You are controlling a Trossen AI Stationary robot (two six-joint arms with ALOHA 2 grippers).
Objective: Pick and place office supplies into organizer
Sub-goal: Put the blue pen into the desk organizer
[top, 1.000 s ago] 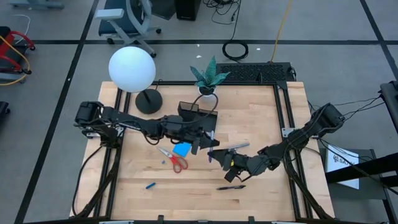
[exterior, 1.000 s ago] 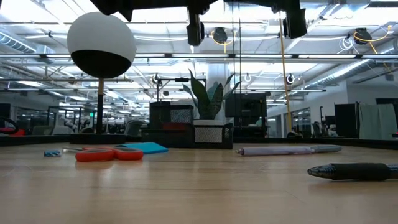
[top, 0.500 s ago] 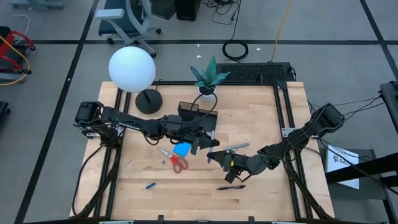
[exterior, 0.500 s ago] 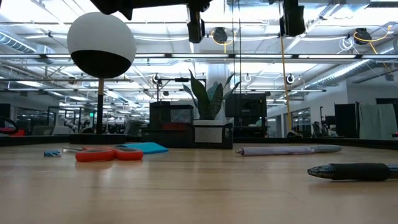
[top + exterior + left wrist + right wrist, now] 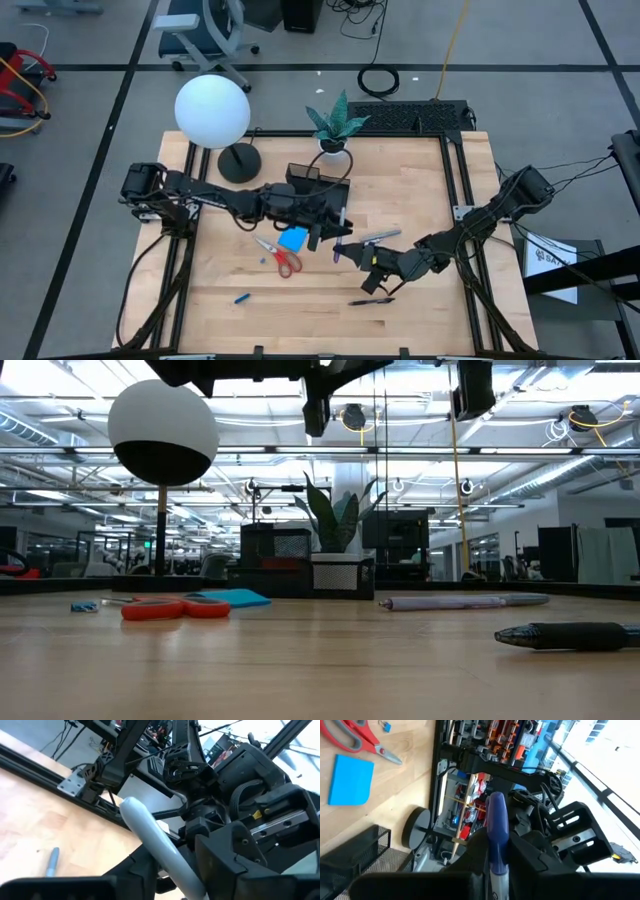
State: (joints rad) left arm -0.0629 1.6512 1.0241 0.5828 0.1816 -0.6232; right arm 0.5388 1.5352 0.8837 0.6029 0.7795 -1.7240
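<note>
Nearest the front edge of the desk (image 5: 420,320) lies the black pen (image 5: 372,300), with a tiny blue piece (image 5: 242,297) off toward the front-left corner. Further in are the red-handled scissors (image 5: 280,255), and the blue note pad (image 5: 293,240) sits just beside them.

Above the middle of the desk the two arms meet nose to nose. The right gripper (image 5: 355,258) has its fingers clenched on the blue end of a grey-and-blue pen (image 5: 497,830), which is held clear of the wood. The grey barrel of that pen runs on between the fingers of the left gripper (image 5: 322,228) — whether those are pinching it or have let go, I cannot tell. The pen's long axis lies along the line from one gripper to the other. A second grey-and-blue pen (image 5: 375,237) rests on the desk just beyond the right gripper.

Past both grippers, toward the back edge, stands the black organizer (image 5: 320,185), empty of supplies as far as I can see. It lies just behind the left gripper, so the left arm is the nearer one. For the right arm to drop the pen in, I judge it must carry it back past the left gripper. Behind are the lamp (image 5: 213,112) and the potted plant (image 5: 335,125).
</note>
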